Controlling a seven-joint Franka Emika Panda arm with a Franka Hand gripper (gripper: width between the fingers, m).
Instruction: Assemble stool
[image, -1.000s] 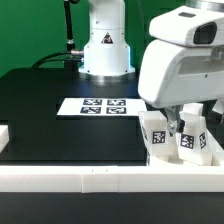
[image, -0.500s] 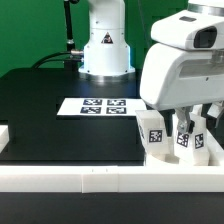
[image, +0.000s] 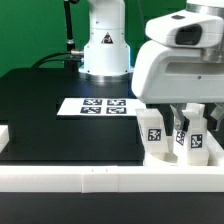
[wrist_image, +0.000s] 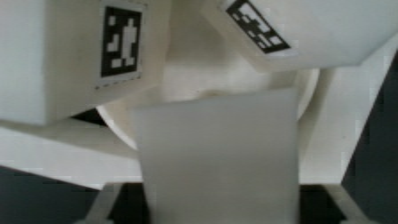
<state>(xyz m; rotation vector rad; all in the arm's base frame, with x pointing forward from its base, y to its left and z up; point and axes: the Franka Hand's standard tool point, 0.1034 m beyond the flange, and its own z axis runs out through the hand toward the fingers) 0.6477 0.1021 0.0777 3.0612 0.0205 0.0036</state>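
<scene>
My gripper (image: 190, 122) hangs low at the exterior view's right, over the stool parts by the front rail. Three white tagged legs stand upright there: one (image: 152, 133) to the left of the fingers, two (image: 184, 139) (image: 199, 141) under the hand. The round seat (image: 168, 156) shows as a white rim beneath them. In the wrist view the gripper (wrist_image: 217, 202) is shut on a plain white leg (wrist_image: 214, 150) that fills the gap between the fingers. Two tagged legs (wrist_image: 80, 60) (wrist_image: 267, 40) and the curved seat (wrist_image: 214, 78) lie beyond it.
The marker board (image: 98, 105) lies on the black table (image: 70, 135) in front of the robot base (image: 105, 50). A long white rail (image: 100, 178) runs along the front edge, and another white rail piece (image: 5, 135) sits at the left.
The hand's body has turned slightly. The legs and seat stay almost where they were.
</scene>
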